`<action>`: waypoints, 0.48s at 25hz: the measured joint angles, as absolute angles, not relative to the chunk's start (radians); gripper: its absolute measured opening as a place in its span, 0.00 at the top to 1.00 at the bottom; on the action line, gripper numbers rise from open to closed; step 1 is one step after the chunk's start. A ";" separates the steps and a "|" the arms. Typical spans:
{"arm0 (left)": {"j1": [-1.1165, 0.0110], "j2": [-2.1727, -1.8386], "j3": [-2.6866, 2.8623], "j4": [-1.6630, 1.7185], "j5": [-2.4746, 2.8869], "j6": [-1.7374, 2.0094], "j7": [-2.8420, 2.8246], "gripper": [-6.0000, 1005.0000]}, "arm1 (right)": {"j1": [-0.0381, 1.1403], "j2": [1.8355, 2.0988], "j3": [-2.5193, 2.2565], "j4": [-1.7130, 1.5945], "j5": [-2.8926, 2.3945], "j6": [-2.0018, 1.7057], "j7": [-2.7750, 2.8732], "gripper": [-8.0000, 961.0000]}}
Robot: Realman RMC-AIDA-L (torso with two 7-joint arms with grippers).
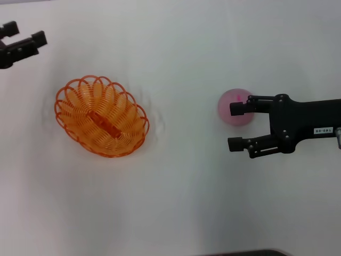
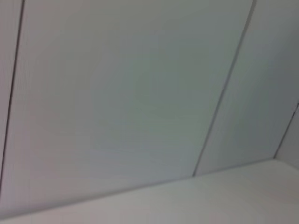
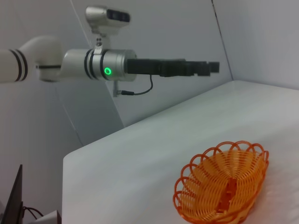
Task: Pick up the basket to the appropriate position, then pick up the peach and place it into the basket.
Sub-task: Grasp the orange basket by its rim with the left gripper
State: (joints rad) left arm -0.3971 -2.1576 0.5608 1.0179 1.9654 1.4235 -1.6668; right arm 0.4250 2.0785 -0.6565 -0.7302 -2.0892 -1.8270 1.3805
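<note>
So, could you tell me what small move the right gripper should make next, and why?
Probably lower the right gripper around the peach and then close. Its fingers are open; one already overlaps the peach in the head view, the other sits clear of it. The basket rests empty on the table, and the left gripper hangs open at the far corner.

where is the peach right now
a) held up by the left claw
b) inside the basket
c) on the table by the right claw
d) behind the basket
c: the peach sits on the table at the open right claw, one finger across it, well apart from the basket.
</note>
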 joint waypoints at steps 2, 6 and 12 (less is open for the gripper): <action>-0.417 -2.155 0.577 1.042 2.028 1.415 -1.739 0.16 | 0.425 2.079 -0.657 -0.730 -2.089 -1.827 1.381 0.02; -0.460 -2.146 0.625 1.078 2.150 1.408 -1.860 0.16 | 0.429 2.079 -0.657 -0.730 -2.089 -1.827 1.386 0.02; -0.534 -2.126 0.746 1.096 2.336 1.411 -2.022 0.16 | 0.433 2.079 -0.656 -0.730 -2.089 -1.827 1.387 0.02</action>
State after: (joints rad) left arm -0.5341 -2.1265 0.7462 1.0957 2.3355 1.4106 -2.0219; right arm 0.4330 2.0785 -0.6565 -0.7302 -2.0894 -1.8270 1.3867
